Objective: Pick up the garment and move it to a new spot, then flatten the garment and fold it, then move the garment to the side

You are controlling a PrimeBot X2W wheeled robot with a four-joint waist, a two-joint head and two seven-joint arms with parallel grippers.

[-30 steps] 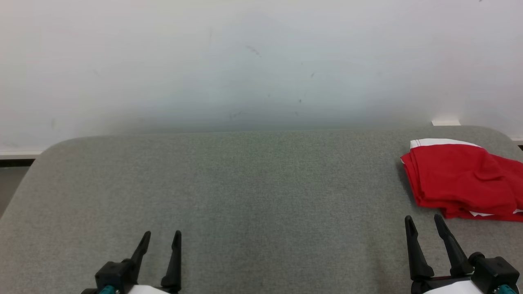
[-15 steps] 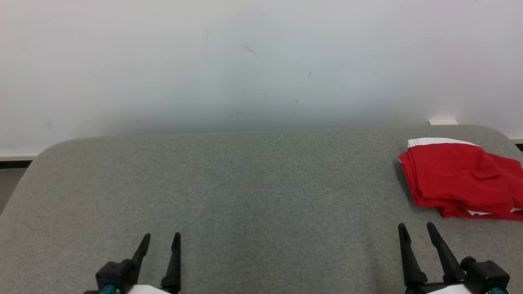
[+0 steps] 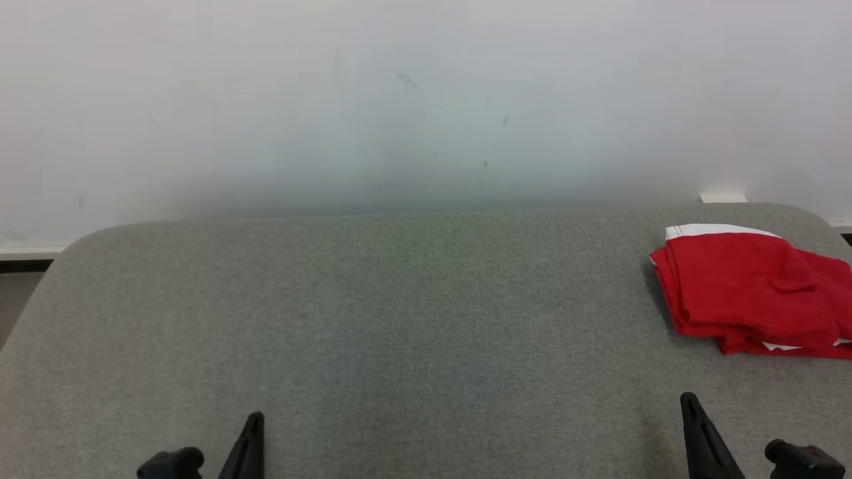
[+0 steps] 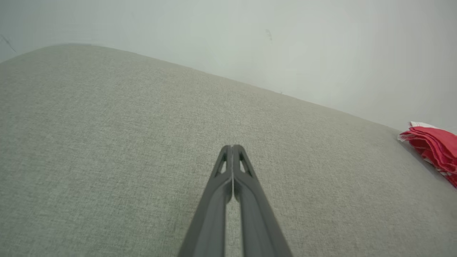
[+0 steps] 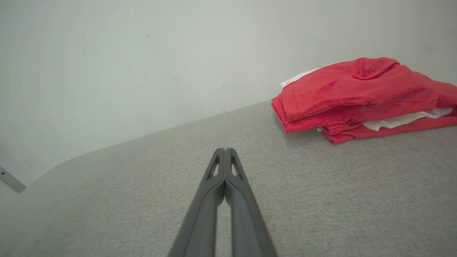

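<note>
Left hand [image 3: 255, 420] sits at the near-left of the bench [image 3: 399, 319]. Left wrist view: its two fingers are pressed together tip to tip, holding nothing [image 4: 232, 147]. Right hand [image 3: 685, 400] is at the near-right in the same state, pinched closed with nothing between the fingers [image 5: 225, 150].

Red garment [image 3: 752, 293] lies folded in a stack at the bench's far-right corner, just short of the far edge. It is near the right hand's tips but apart from them, and well apart from the left hand.

Edges: the bench's far edge runs along the white wall [image 3: 399, 100], and both far corners are rounded. The left side drops off toward a dark gap below a pale strip [image 3: 26, 253]. Grey fabric runs unbroken from the left corner across to the garment and from the hands to the far edge.

Cut off or unclear:
- Head view crops both hands at the bottom edge. Each shows as one dark spike plus a knob.
- The garment's right side runs out of frame in all three views [image 4: 433, 142] [image 5: 357, 92].
- White layers [image 5: 400, 123] show within the stack. Can't tell whether they are trim or lining, or what kind of garment this is.
- A small white block [image 3: 724, 198] sits behind the far-right corner. Can't identify it.
</note>
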